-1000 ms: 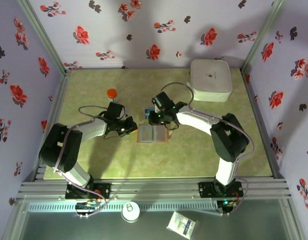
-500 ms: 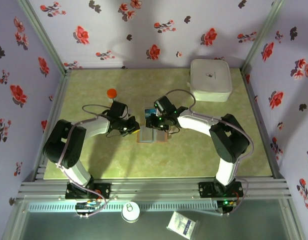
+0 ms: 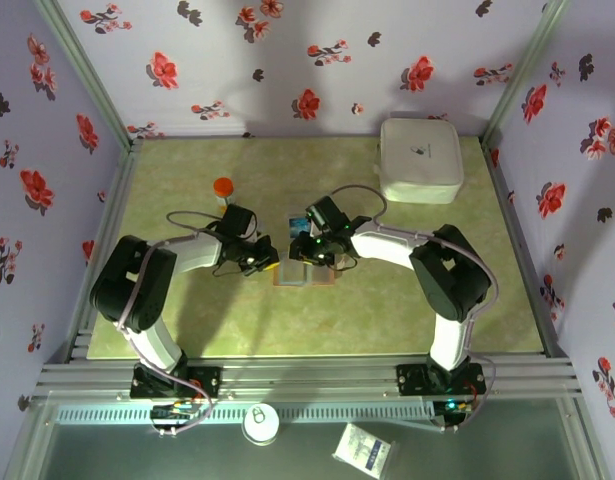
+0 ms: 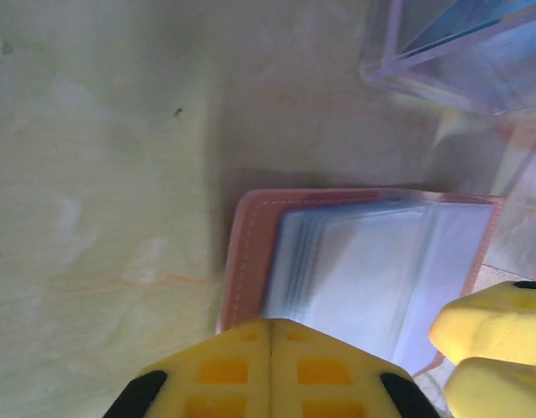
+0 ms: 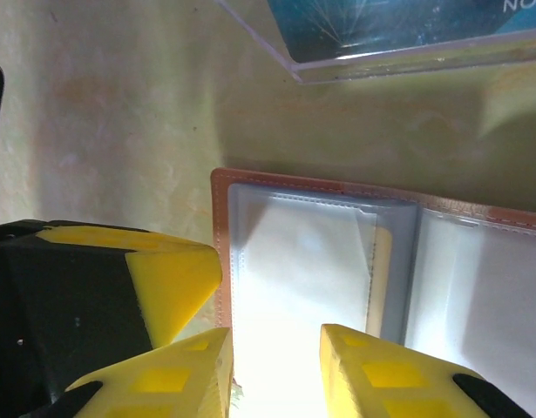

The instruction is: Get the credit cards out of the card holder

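The tan-brown card holder point(image 3: 305, 271) lies open on the green table, its clear sleeves point(image 4: 363, 270) facing up. A yellowish-tan credit card point(image 5: 383, 270) shows as a strip inside a sleeve by the fold. A teal credit card point(image 5: 407, 22) lies in the clear tray point(image 3: 298, 222) just behind the holder. My left gripper point(image 3: 270, 258) is shut, its tip point(image 4: 270, 324) at the holder's left leather edge point(image 4: 248, 252). My right gripper point(image 5: 274, 344) is open over the holder's left page point(image 5: 302, 261), close beside the left gripper's finger point(image 5: 173, 279).
An orange-capped bottle point(image 3: 223, 187) stands at the back left. A white lidded box point(image 3: 420, 160) sits in the back right corner. Flowered walls close in the table on three sides.
My left gripper stayed at the holder's left edge. My right gripper dropped closer over the holder and its jaws spread a little.
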You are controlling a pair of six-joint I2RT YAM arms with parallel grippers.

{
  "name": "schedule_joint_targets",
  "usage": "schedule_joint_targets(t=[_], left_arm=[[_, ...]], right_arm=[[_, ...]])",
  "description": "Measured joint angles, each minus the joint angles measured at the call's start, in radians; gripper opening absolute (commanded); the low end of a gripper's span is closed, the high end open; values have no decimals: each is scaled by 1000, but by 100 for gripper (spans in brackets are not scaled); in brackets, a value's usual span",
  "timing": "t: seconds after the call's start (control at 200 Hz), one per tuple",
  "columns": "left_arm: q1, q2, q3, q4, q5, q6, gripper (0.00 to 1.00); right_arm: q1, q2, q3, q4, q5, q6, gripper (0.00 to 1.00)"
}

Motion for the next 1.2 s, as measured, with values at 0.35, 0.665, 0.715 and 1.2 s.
schedule_joint_targets(t=[0.35, 0.665, 0.715, 1.2], left_arm=[[0, 3, 0, -27, -13, 23, 0], [0, 3, 0, -32, -24, 34, 0], [0, 3, 0, -32, -26, 38, 0], [0, 9, 13, -47, -39, 61, 0]], right_arm=[[0, 32, 0, 7, -26, 23, 32], [0, 50, 0, 6, -29, 22, 30], [0, 50, 1, 2, -26, 22, 30], [0, 49, 13, -66, 37, -4, 29]])
